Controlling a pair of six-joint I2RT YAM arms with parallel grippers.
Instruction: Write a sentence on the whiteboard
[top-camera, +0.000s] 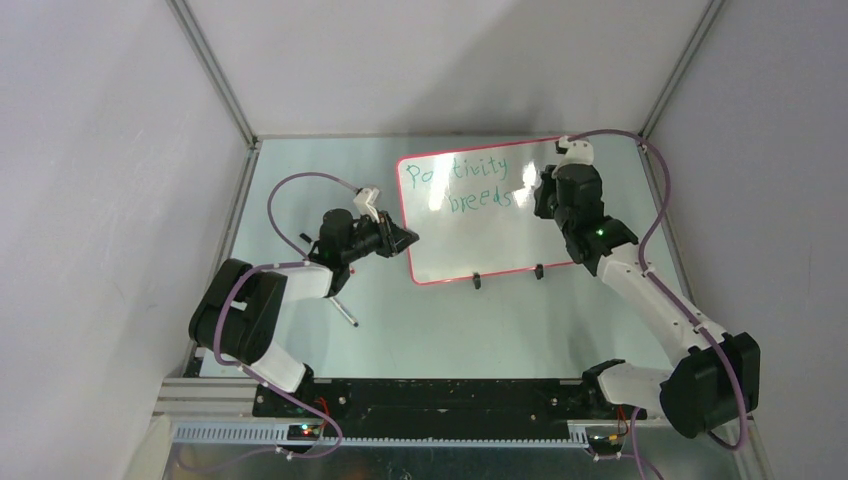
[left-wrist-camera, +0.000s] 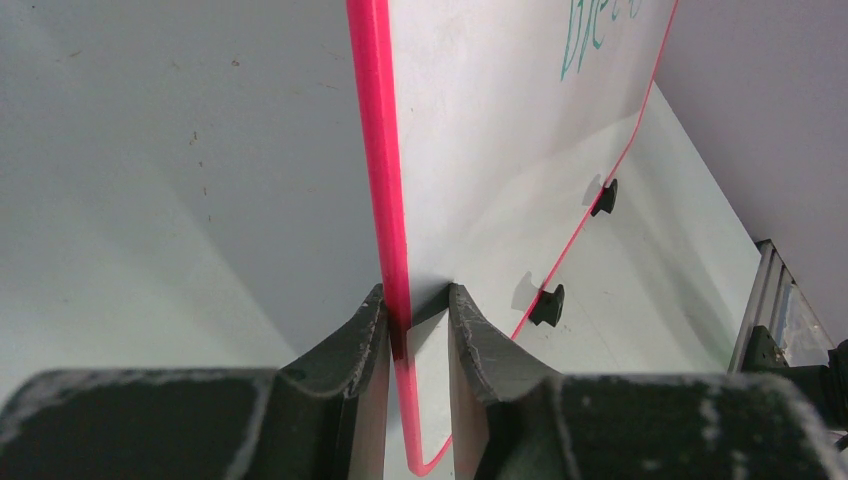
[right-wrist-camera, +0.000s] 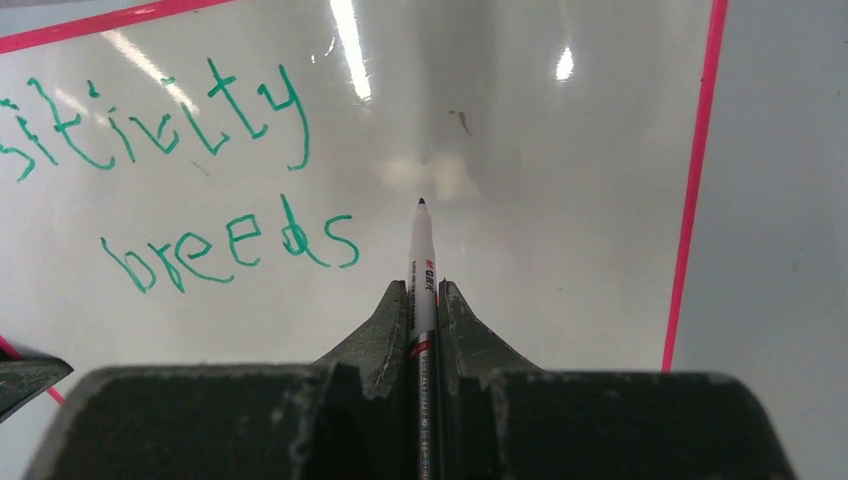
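Note:
The whiteboard (top-camera: 490, 250) stands tilted on two black feet (top-camera: 477, 281) at the middle of the table. Green letters of the sentence (top-camera: 470, 180) read "Positivity" over "breeds". My left gripper (top-camera: 408, 238) is shut on the board's left red rim (left-wrist-camera: 385, 200), one finger on each side of it. My right gripper (right-wrist-camera: 423, 290) is shut on a thin white marker (right-wrist-camera: 422, 250). Its dark tip points at bare board (right-wrist-camera: 560, 200) just right of "breeds" (right-wrist-camera: 230, 245). Whether the tip touches the board I cannot tell.
A thin white marker (top-camera: 345, 312) lies on the pale green table (top-camera: 300, 180) under my left arm. White enclosure walls stand close on three sides. A metal rail (top-camera: 200, 400) runs along the near edge by the arm bases.

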